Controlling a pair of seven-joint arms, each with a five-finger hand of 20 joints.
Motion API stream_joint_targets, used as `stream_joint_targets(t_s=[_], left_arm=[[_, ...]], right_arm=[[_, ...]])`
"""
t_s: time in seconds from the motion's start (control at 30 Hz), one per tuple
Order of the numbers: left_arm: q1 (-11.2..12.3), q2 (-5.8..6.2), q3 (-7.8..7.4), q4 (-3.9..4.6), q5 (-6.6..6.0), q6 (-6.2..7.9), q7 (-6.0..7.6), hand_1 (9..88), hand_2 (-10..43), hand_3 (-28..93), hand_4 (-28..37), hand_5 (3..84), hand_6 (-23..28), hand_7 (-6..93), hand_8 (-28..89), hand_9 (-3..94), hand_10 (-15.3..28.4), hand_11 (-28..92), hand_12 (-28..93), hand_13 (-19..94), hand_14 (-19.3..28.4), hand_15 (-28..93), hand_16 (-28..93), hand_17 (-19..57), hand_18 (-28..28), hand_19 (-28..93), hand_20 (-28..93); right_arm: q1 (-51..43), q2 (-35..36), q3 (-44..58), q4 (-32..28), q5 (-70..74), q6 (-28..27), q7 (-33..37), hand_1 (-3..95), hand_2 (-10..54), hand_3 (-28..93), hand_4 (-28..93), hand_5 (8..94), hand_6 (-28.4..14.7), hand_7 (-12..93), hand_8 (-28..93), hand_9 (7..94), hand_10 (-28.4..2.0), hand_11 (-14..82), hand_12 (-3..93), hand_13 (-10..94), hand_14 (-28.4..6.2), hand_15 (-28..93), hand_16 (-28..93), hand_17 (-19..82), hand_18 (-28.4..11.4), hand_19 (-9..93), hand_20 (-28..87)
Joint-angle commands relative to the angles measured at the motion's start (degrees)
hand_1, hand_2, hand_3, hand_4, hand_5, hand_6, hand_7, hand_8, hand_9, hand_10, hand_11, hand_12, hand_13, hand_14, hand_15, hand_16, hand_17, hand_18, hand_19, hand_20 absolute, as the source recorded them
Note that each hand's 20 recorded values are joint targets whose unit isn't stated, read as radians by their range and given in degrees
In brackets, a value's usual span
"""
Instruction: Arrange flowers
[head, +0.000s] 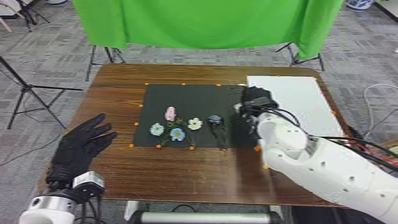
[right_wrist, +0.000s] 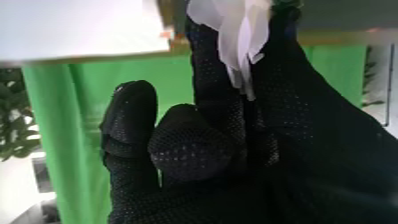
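My right hand (head: 256, 98) is over the seam between the dark mat (head: 182, 94) and the white board (head: 295, 92) in the head view. In the right wrist view the right hand (right_wrist: 311, 115) pinches a white flower (right_wrist: 244, 42) between its fingertips. On the mat lie a pink flower (head: 171, 113), a pale blue flower (head: 157, 130), a blue flower (head: 177, 135), a white-petalled flower (head: 195, 124) and, a little apart, a dark blue flower (head: 214, 119). At the table's left side, my left hand (head: 78, 145) is open, with relaxed fingers.
Orange markers dot the brown table (head: 169, 175) around the mat and board. A green cloth (head: 204, 22) hangs beyond the far edge. To the left stands a black tripod (head: 28, 87) on the floor.
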Motion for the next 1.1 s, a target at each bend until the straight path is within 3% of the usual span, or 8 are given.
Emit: stream_joint_targets(t_s=[0.03, 0.4, 0.7, 0.97, 1.1], left_arm=[[0.7, -0.43, -0.08, -0.15, 0.23, -0.52, -0.45, 24.3, 5.3, 84, -19.5, 38.6, 10.9, 14.6, -10, 34.7, 19.8, 26, 8, 26, 27.3, 51, -11, -9.1, 23.9, 60, -7], [1.6, -0.30, -0.44, -0.40, 0.10, -0.06, 0.02, 24.4, 5.3, 83, -19.5, 38.6, 10.9, 14.5, -10, 34.8, 19.9, 26, 8, 26, 27.2, 51, -11, -9.2, 24.0, 60, -7], [1.7, -0.56, -0.76, -0.46, 0.12, -0.18, -0.06, 24.3, 5.3, 83, -19.4, 38.6, 10.9, 14.6, -10, 34.8, 19.8, 26, 8, 26, 27.3, 51, -11, -9.2, 23.9, 60, -7], [2.6, -0.52, -0.59, -0.40, -0.10, 0.37, 0.71, 24.4, 5.2, 83, -19.4, 38.6, 10.9, 14.6, -10, 34.8, 19.8, 26, 8, 26, 27.3, 51, -11, -9.2, 23.9, 60, -7], [3.0, -0.67, -0.81, -0.45, 0.02, 0.32, 0.60, 24.4, 5.2, 83, -19.4, 38.7, 10.9, 14.5, -10, 34.8, 19.7, 26, 8, 26, 27.3, 51, -11, -9.2, 23.9, 60, -7]], right_arm=[[-3.0, 0.0, 1.9, -2.8, -2.8, -1.8, 0.9, 54.2, -9.5, 82, -28, 78.9, 1.2, 31, -3, 93.0, -6.9, 13.6, 33.1, 82, -2.8, 81, 16, 41, -18.9, 93, 23], [-8.5, 2.0, 3.9, -9.1, -8.0, -5.8, -1.7, 54.1, -9.5, 82, -28, 78.8, 1.0, 31, -3, 93.1, -6.9, 13.6, 33.4, 82, -3.1, 81, 16, 41, -19.2, 93, 23], [-9.0, 3.1, 3.1, -9.6, -9.1, -7.6, -1.9, 54.1, -9.5, 82, -28, 78.6, 1.0, 31, -3, 92.9, -7.0, 13.4, 33.5, 82, -3.1, 81, 16, 41, -19.3, 93, 24], [-16.7, 0.3, 13.3, -12.4, -8.6, -16.3, -1.7, 53.8, -9.5, 83, -28, 78.2, 0.9, 31, -3, 92.7, -7.0, 12.7, 34.3, 81, -3.1, 81, 16, 40, -19.4, 93, 24], [-20.7, -1.3, 18.1, -14.6, -7.5, -19.4, -2.5, 47.0, -9.5, 83, -28, 71.9, -1.9, 27, -4, 83.9, -8.8, 14.8, 30.4, 77, -4.9, 80, 15, 39, -20.8, 93, 26]])
